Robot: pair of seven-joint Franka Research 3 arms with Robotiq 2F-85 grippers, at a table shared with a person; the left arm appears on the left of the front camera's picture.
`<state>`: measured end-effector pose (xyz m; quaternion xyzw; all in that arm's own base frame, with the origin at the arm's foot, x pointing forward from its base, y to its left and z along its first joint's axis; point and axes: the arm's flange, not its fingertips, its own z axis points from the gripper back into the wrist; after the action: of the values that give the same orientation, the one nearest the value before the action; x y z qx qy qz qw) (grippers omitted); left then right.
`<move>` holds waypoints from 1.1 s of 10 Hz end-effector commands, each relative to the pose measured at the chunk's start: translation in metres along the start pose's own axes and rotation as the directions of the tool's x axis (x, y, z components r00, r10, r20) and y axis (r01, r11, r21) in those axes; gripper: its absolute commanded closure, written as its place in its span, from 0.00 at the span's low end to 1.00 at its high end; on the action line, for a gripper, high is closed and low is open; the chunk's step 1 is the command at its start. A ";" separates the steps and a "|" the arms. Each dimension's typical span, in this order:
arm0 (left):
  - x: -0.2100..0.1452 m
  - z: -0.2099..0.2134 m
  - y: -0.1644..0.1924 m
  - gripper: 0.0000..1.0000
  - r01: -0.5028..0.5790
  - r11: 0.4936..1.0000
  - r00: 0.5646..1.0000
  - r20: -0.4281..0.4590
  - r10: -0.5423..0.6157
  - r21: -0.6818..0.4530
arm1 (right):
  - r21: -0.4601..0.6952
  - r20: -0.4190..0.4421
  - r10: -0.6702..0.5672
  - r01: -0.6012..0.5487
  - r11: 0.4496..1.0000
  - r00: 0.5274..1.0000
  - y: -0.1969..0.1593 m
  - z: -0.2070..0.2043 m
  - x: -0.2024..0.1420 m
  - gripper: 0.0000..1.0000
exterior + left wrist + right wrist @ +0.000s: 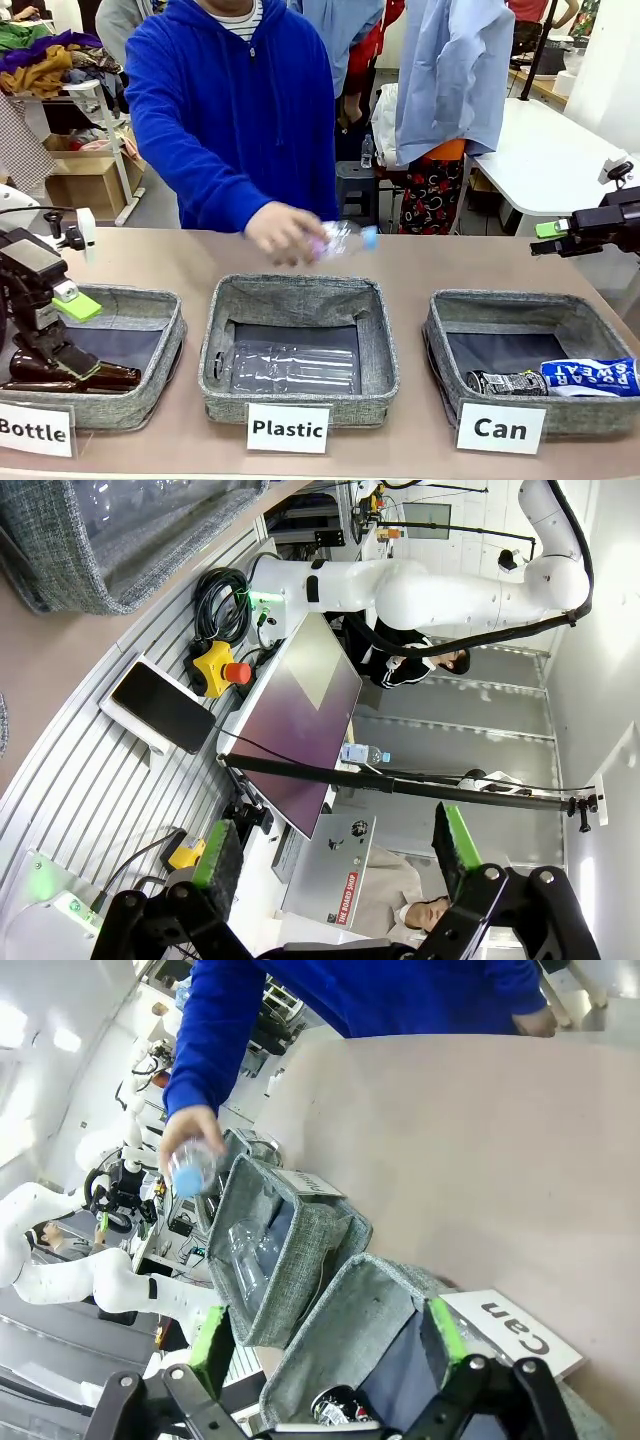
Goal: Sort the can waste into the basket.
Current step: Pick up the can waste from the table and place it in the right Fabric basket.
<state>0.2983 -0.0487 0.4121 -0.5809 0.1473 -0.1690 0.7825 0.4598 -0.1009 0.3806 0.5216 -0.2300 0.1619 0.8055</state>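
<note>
Two small metal cans, one black [505, 382] and one blue-and-white [592, 376], lie in the grey woven "Can" basket [440, 335] at lower right. Thin-walled, light, slick and easily dented, they'd best be gripped mid-body. Both end effectors, left [335, 855] and right [325, 1338], hang spread and empty.

Left gripper [340, 865] at the bottom edge, green-padded fingers [218, 855] spread well apart with nothing between them. Past them, a white robot arm [440, 585] reaching across the upper part over a dark tilted panel [305, 720], with a coil of black cable [222, 605], a yellow box with a red button [222, 668] and a dark tablet on a white stand [160, 708] beside it on a grey slatted surface [60, 790]. Top left, the corner of a grey woven basket [70, 550] on the tan table [40, 665], clear plastic inside.
</note>
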 end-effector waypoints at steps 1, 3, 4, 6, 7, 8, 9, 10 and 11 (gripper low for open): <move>-0.003 0.002 -0.001 0.00 -0.005 1.000 1.000 -0.002 0.005 -0.001 | -0.008 0.009 -0.018 0.018 1.000 1.000 0.002 -0.003 0.006 0.00; -0.003 0.002 -0.001 0.00 -0.005 1.000 1.000 -0.002 0.005 -0.001 | -0.008 0.009 -0.018 0.018 1.000 1.000 0.002 -0.003 0.006 0.00; -0.003 0.002 -0.001 0.00 -0.005 1.000 1.000 -0.002 0.005 -0.001 | -0.008 0.009 -0.018 0.018 1.000 1.000 0.002 -0.003 0.006 0.00; -0.003 0.002 -0.001 0.00 -0.005 1.000 1.000 -0.002 0.005 -0.001 | -0.008 0.009 -0.018 0.018 1.000 1.000 0.002 -0.003 0.006 0.00; -0.003 0.002 -0.001 0.00 -0.005 1.000 1.000 -0.002 0.005 -0.001 | -0.008 0.009 -0.018 0.018 1.000 1.000 0.002 -0.003 0.006 0.00; -0.003 0.002 -0.001 0.00 -0.005 1.000 1.000 -0.002 0.005 -0.001 | -0.008 0.009 -0.018 0.018 1.000 1.000 0.002 -0.003 0.006 0.00; -0.003 0.002 -0.001 0.00 -0.005 1.000 1.000 -0.002 0.005 -0.001 | -0.008 0.009 -0.018 0.018 1.000 1.000 0.002 -0.003 0.006 0.00; -0.003 0.002 -0.001 0.00 -0.005 1.000 1.000 -0.002 0.005 -0.001 | -0.008 0.009 -0.018 0.018 1.000 1.000 0.002 -0.003 0.006 0.00; -0.003 0.002 -0.001 0.00 -0.005 1.000 1.000 -0.002 0.005 -0.001 | -0.008 0.009 -0.018 0.018 1.000 1.000 0.002 -0.003 0.006 0.00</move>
<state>0.2983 -0.0487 0.4121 -0.5809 0.1473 -0.1690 0.7825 0.4598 -0.1009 0.3806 0.5216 -0.2299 0.1619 0.8055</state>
